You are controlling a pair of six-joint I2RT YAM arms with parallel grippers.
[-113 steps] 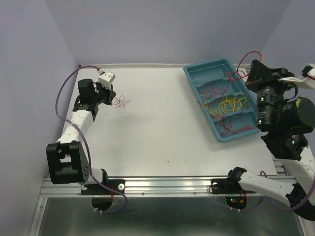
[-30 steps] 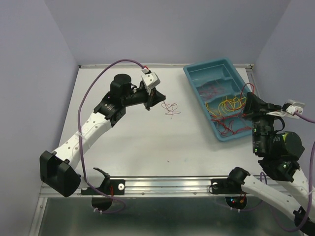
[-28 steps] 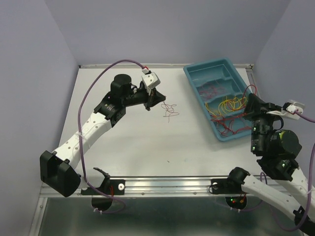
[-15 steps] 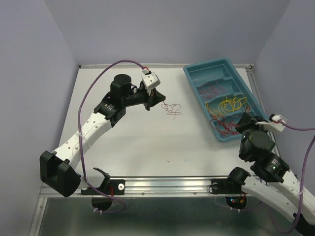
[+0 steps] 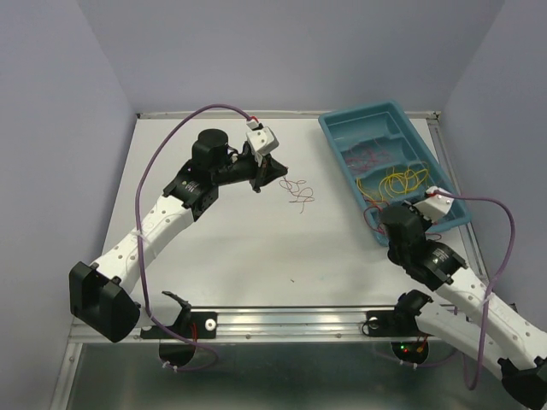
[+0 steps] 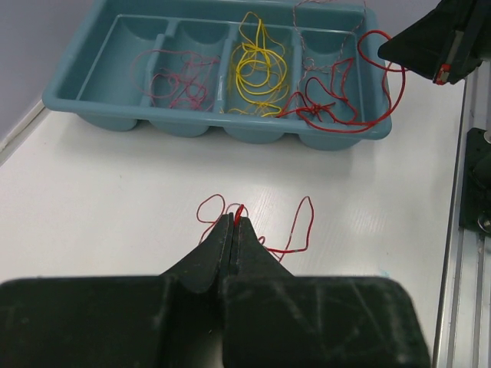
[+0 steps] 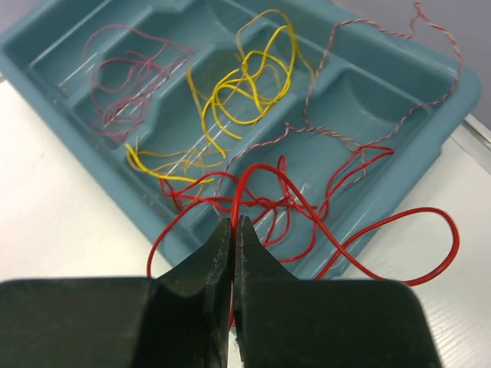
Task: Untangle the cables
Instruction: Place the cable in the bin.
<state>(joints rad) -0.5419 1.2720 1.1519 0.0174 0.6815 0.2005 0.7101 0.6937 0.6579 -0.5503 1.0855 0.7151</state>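
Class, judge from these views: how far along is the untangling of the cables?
Done: one red strand is out over the table, clear of the tray. In hand: the left gripper pinches that strand; the right gripper pinches a red cable hanging over the tray's rim. Left: yellow cables, pink strands and a twisted strand lie inside.

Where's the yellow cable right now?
In the top view the yellow cable lies in the teal tray on the robot's right. It is mostly in the compartment between the pink strands and the red tangle pinched by the right gripper.
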